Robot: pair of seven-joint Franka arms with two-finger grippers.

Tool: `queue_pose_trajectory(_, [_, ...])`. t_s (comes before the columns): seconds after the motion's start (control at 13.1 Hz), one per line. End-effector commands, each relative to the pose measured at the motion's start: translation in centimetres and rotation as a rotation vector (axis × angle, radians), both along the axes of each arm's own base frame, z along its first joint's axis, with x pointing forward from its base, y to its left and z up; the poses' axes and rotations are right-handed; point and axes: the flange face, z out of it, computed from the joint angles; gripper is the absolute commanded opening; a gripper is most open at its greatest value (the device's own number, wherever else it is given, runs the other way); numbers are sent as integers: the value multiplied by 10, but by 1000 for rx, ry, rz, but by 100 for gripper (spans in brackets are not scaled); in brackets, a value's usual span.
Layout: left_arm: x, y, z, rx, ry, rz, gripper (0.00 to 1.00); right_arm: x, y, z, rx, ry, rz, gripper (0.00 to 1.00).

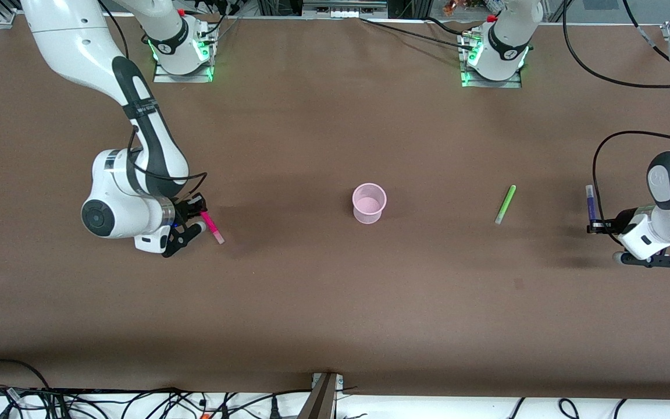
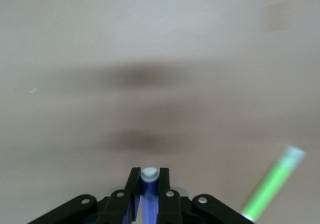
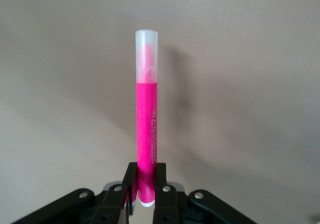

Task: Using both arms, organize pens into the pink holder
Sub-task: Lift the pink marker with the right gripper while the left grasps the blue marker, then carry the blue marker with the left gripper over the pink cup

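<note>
Your right gripper (image 1: pixel 191 224) grips the magenta pen (image 1: pixel 211 226) by one end, and your left gripper (image 1: pixel 598 226) clamps the purple pen (image 1: pixel 590 205), so each can drop tip-first into the pink holder (image 1: pixel 369 203) mid-table. The green pen (image 1: pixel 505 205) lies between holder and left gripper.

Both arms, the right arm (image 1: pixel 137 134) and the left arm (image 1: pixel 669 192), are glossy white shells with rounded joints and black bands. A black strip with small white lettering, too small to read, runs down the right arm's forearm. Round dark-grey caps close the joint ends. Black cables loop along each arm. Each base (image 1: pixel 182 55) glows green at its foot and carries a red fitting, possibly a button. The right gripper (image 3: pixel 145 194) and the left gripper (image 2: pixel 148 196) are black, with pale round screw heads on the finger linkages.
</note>
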Motion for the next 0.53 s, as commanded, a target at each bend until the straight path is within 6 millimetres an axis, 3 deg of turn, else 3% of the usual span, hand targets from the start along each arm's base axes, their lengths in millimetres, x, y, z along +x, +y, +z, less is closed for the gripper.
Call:
queue_pose_trajectory(0.0, [16,-73,39,-69,20,-147,0,6,15,24,16,88,-145,0])
queue_pose_trajectory(0.23, [18,-161,46,-197,0,-405,0,5,18,34,31,182,-275,0])
queue_pose_trajectory(0.46, [18,-209,35,-512,-58,-514,0,2,23,42,59,282,-384,0])
